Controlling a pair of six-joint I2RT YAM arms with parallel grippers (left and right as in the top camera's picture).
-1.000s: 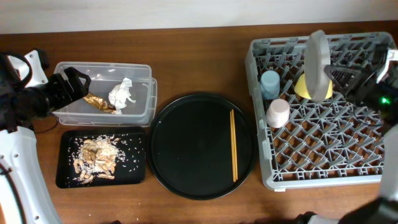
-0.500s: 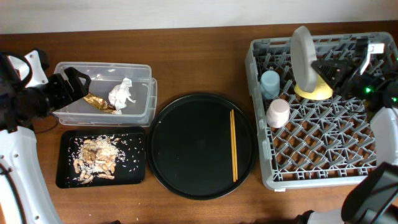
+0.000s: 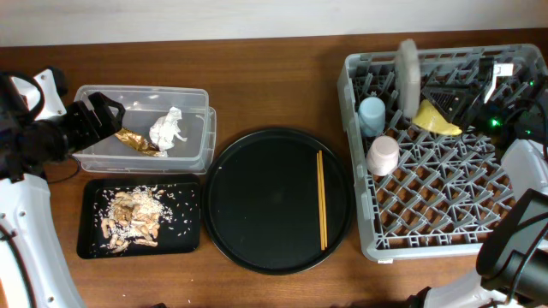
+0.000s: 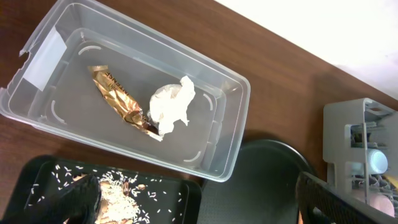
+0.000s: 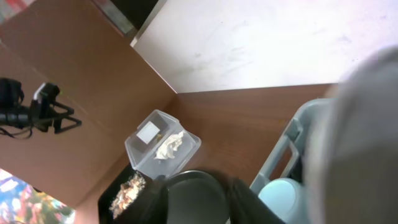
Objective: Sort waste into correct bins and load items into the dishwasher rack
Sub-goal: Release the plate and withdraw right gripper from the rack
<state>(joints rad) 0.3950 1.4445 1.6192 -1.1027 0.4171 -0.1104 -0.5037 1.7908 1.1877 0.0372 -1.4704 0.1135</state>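
The grey dishwasher rack stands at the right. In it are a blue cup, a pink cup, a yellow bowl lying tilted, and a pale plate on edge at the back. My right gripper is open just right of the plate, above the bowl. The right wrist view shows its fingers apart and empty, with the blurred plate to one side. Chopsticks lie on the round tray. My left gripper is open and empty at the clear tub; its fingers are wide apart.
The tub holds a white tissue and a golden foil wrapper. The flat black tray in front of it holds food scraps. The large round black tray sits between the bins and the rack.
The plate has shifted left along the rack's back rows with my right gripper following it. The yellow bowl now shows tilted beside it. The left arm has not moved.
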